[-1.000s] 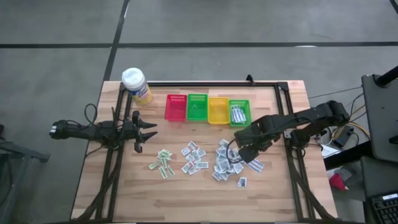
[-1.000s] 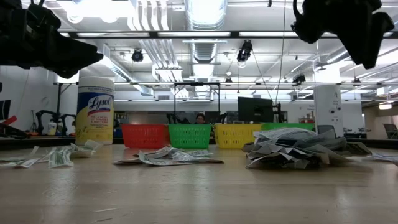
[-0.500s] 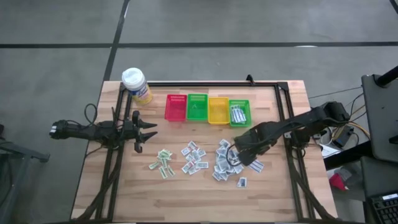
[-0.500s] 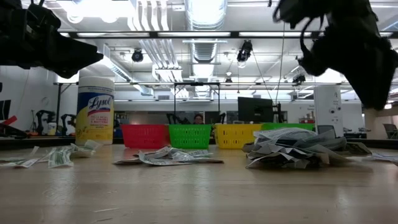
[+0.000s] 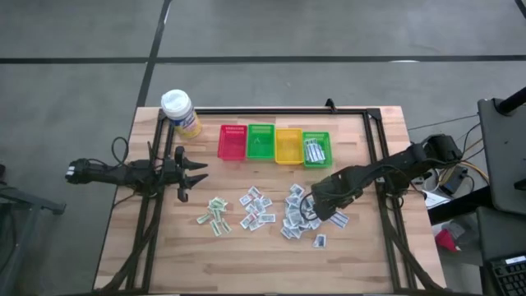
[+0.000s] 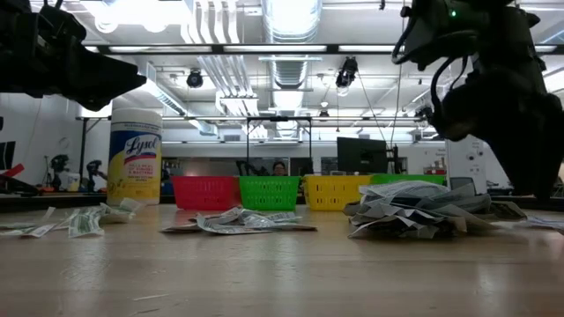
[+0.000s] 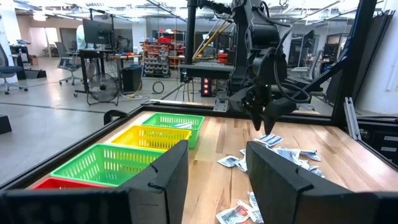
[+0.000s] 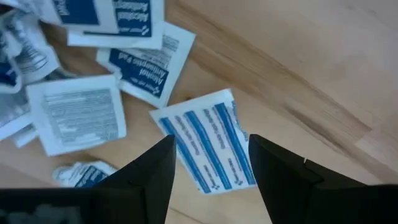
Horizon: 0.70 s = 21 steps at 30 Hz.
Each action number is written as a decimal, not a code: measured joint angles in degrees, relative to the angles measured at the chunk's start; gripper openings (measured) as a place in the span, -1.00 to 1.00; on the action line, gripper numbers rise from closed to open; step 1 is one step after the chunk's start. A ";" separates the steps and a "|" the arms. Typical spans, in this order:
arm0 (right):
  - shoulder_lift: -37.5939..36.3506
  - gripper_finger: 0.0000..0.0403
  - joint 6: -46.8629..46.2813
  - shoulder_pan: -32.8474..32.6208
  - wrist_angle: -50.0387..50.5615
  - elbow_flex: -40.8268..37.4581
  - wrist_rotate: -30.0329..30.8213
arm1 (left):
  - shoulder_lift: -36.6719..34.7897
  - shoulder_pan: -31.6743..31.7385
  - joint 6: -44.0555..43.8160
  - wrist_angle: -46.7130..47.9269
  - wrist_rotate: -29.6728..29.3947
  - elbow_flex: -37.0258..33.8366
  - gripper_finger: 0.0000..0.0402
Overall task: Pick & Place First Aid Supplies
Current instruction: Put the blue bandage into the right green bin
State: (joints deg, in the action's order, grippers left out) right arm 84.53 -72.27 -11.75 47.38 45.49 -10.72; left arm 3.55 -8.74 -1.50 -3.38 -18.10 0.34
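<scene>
In the high view the dark right arm [image 5: 386, 171] hides part of the heap of small white paper packets [image 5: 297, 215], whose print is too small to read.

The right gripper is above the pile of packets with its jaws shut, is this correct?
Not quite. The right gripper is above the pile of packets, but its jaws are open: the right wrist view shows them spread over a blue-striped packet.

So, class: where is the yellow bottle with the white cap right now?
In the high view, the yellow bottle stands at the table's far left corner, left of the red basket and beyond the waiting left gripper.
</scene>
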 joint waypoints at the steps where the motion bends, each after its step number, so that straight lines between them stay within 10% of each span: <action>1: 0.00 0.00 -0.25 0.00 0.10 -0.22 0.06 | 0.00 -0.01 0.00 0.00 0.01 0.00 -0.21; 21: 4.48 0.00 0.03 0.02 -1.79 -0.83 2.92 | 0.00 -0.01 0.00 0.00 -0.01 0.00 -0.21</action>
State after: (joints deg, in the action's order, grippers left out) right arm 89.02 -72.24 -11.73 45.59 44.66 -7.80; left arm 3.55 -8.75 -1.50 -3.38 -18.11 0.34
